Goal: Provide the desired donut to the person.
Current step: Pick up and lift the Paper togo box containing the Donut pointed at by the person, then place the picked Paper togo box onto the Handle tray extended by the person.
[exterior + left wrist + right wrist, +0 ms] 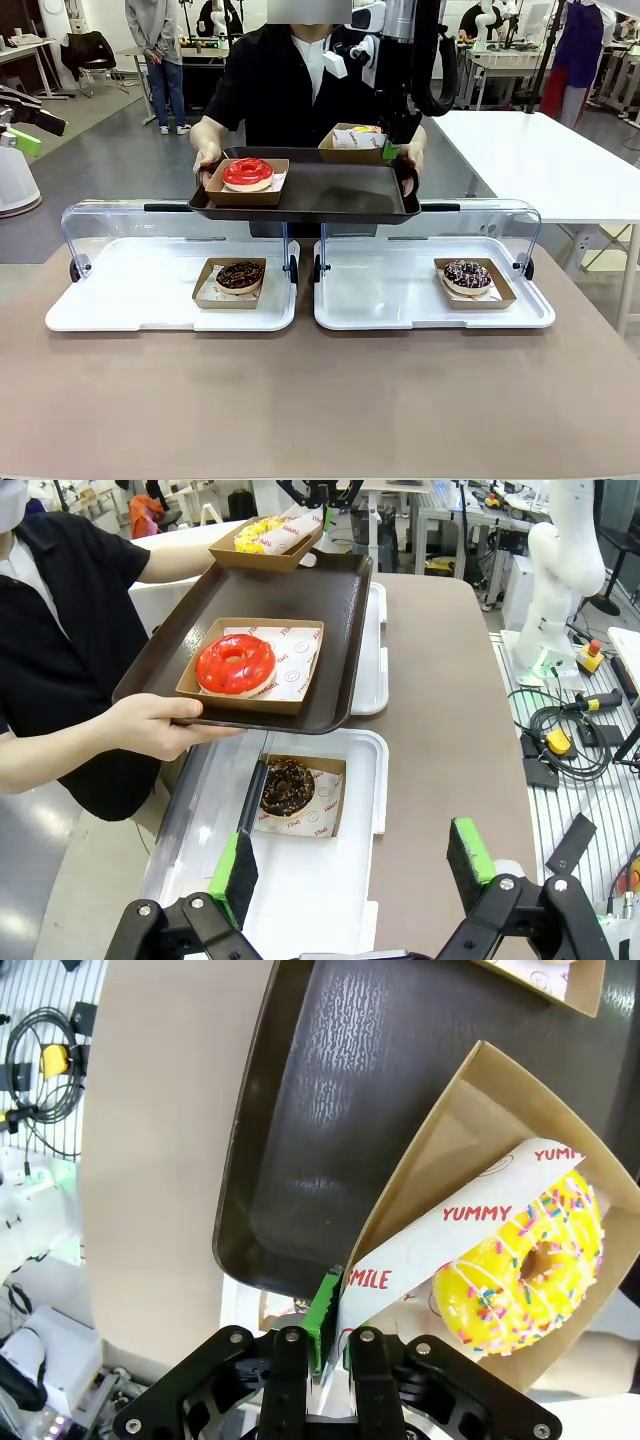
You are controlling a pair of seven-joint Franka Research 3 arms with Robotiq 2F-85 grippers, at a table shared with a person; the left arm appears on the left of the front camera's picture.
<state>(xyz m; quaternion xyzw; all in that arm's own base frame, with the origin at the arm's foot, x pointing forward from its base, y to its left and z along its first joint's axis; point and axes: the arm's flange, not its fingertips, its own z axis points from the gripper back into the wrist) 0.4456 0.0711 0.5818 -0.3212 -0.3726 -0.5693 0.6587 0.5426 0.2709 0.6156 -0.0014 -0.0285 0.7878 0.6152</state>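
Right gripper (335, 1332): jaws closed on the paper-lined wall of the cardboard box (470, 1130) carrying the yellow donut (520, 1270), at the corner of the dark tray (330, 190) held by the person (270, 90) over the counter (300, 400). Left gripper (352, 862): jaws wide open, empty, above a white tray (310, 885).

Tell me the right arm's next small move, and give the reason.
Probably lower the yellow donut's box onto the dark tray. The right gripper is shut on the box's wall, the box hangs over the tray's corner and looks tilted, and the person holds the tray beneath it with both hands.
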